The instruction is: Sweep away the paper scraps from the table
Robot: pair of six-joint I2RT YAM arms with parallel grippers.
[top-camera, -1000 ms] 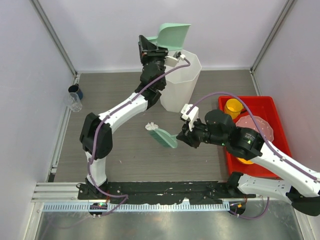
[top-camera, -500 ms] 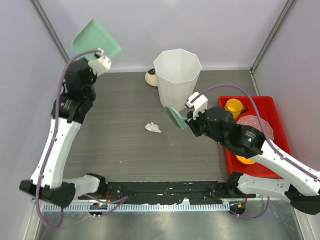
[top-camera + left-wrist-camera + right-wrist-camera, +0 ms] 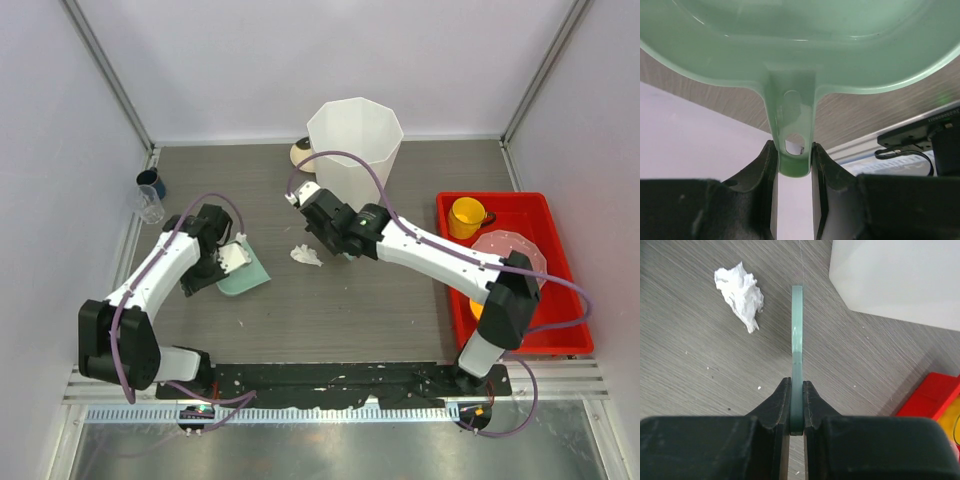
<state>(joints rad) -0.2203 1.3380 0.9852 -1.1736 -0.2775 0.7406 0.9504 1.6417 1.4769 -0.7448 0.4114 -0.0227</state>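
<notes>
One crumpled white paper scrap (image 3: 306, 256) lies on the dark wood-grain table (image 3: 400, 300), near its middle. It also shows in the right wrist view (image 3: 740, 292). My left gripper (image 3: 222, 262) is shut on the handle (image 3: 794, 150) of the green dustpan (image 3: 245, 272), which rests low on the table left of the scrap. My right gripper (image 3: 338, 245) is shut on a thin green brush (image 3: 797, 340), seen edge on, just right of the scrap and apart from it. Other scraps are not in view.
A tall white faceted bin (image 3: 355, 150) stands at the back centre, close behind my right gripper (image 3: 797, 405). A red tray (image 3: 545, 215) with a yellow cup and a pink plate sits at the right. A blue cup (image 3: 150, 182) and a clear glass (image 3: 150, 206) stand at the left wall.
My left arm has swung down from the back left and set the dustpan low on the table. My right gripper has moved the brush left, beside the scrap.
</notes>
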